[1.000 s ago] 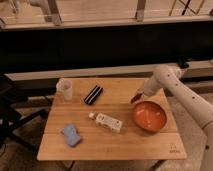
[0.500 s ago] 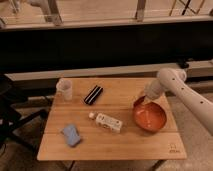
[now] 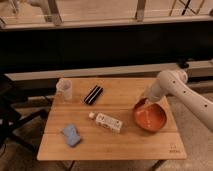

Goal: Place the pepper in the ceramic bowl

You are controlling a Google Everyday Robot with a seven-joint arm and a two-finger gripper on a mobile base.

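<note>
Your pincer [image 3: 145,103] hangs over the far left rim of the bowl [image 3: 150,118], at the end of the white arm [image 3: 187,95] that reaches in from the right. It stands shut, but you cannot tell whether it has hold of anything. The pepper does not show anywhere you can pick out, so you cannot say whether it sits in the pincer or in the bowl.

The bowl rests on the right part of the wooden worktop [image 3: 125,145], near the right edge. Just left of it lies a white bottle [image 3: 107,121] on its side, slanted. Further left and nearer you, a blue sponge [image 3: 71,135] lies flat. At the far left corner stands a clear cup [image 3: 64,89], upright, and beside it to the right lies a black bar [image 3: 93,94], slanted, apart from the cup.
</note>
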